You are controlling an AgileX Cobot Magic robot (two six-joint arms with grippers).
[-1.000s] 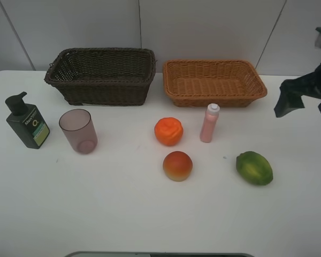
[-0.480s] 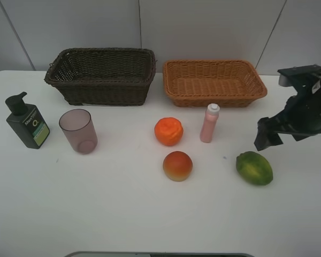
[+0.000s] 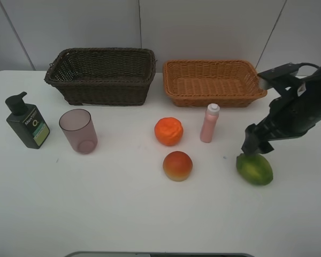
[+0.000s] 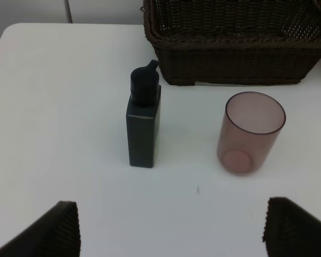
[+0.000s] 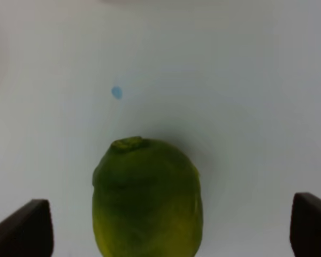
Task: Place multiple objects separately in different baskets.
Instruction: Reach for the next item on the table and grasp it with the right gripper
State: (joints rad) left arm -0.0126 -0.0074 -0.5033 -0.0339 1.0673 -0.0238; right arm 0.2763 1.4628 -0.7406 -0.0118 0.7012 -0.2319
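Table point(image 3: 123, 214), white, on which were counted: baskets, two, both empty, one dark brown basket point(image 3: 101, 88) and one tan basket point(image 3: 214, 99), set side by side at the far edge; fruits, three; bottles, two; cup, one. The green fruit point(image 3: 254, 168) was laid on its side at the near right, its long axis slanted from far-left to near-right, with the stem end, seen only in the right wrist view, turned away from that camera. The right gripper point(image 3: 255, 145) was held just above the fruit's far end, jaws spread wide and nothing grasped. The orange fruit point(image 3: 168, 131) and peach-like fruit point(image 3: 177, 165) were placed near the middle, apart. The pink bottle point(image 3: 209, 123) was stood upright, white cap uppermost, just beside the orange fruit. The pump bottle point(image 3: 27, 122) and cup point(image 3: 78, 131) were stood upright at the left; the bottle's label was shown in the high view only. The left gripper point(image 4: 174, 230), found in its wrist view alone, was parted and empty, short of both
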